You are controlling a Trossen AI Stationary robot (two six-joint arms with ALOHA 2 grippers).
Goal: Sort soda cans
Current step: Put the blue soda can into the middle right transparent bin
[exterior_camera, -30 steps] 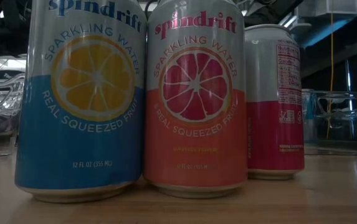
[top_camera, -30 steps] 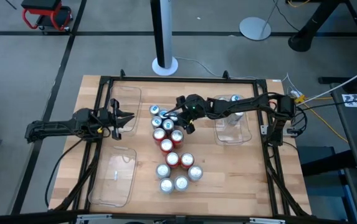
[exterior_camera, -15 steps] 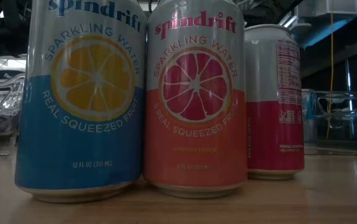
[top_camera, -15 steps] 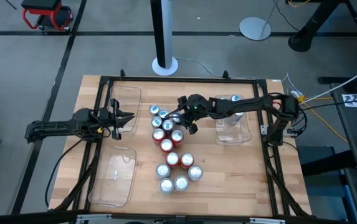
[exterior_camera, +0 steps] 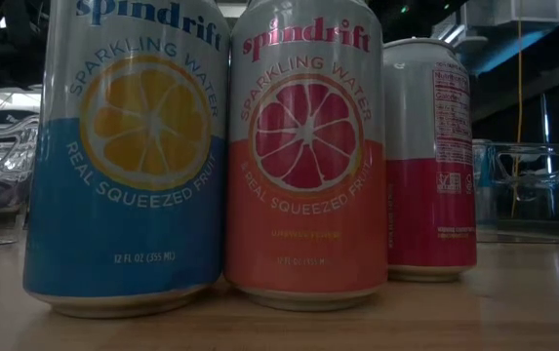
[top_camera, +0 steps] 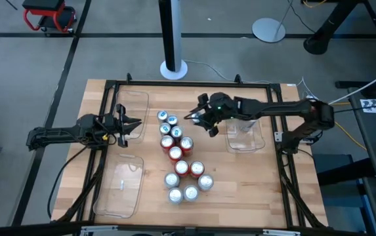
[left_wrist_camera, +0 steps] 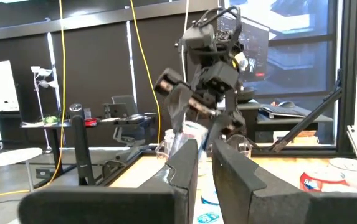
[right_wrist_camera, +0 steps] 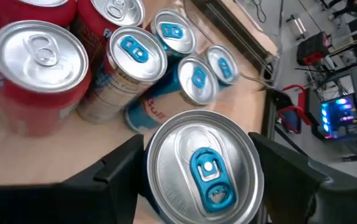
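Several soda cans (top_camera: 178, 157) with silver tops stand upright in a cluster mid-table; the low view shows a blue can (exterior_camera: 128, 156), a coral one (exterior_camera: 303, 156) and a red one (exterior_camera: 430, 161) close up. My right gripper (top_camera: 205, 121) hovers over the cluster's far right side, shut on a blue-tabbed can (right_wrist_camera: 203, 163). That held can (left_wrist_camera: 189, 138) also shows in the left wrist view. My left gripper (top_camera: 132, 124) waits at the table's left, shut, holding nothing. My right gripper pinches the can between its two fingers (right_wrist_camera: 113, 177), one on each side of the upper wall (right_wrist_camera: 157, 194) just under the rim. The fingers slant down from the table's right side. The can hangs roughly upright, top up, lifted clear of the other cans.
Clear plastic trays lie at the far left (top_camera: 132, 103), the near left (top_camera: 121, 187) and the right (top_camera: 247, 136). A black frame (top_camera: 174, 83) runs around the tabletop. Bare wood lies between the cluster and the trays.
My right gripper has risen and drawn back toward the table's right edge, rolling a little. The blue-tabbed can has come up with it out of the cluster's far end and now hangs clear of the others.
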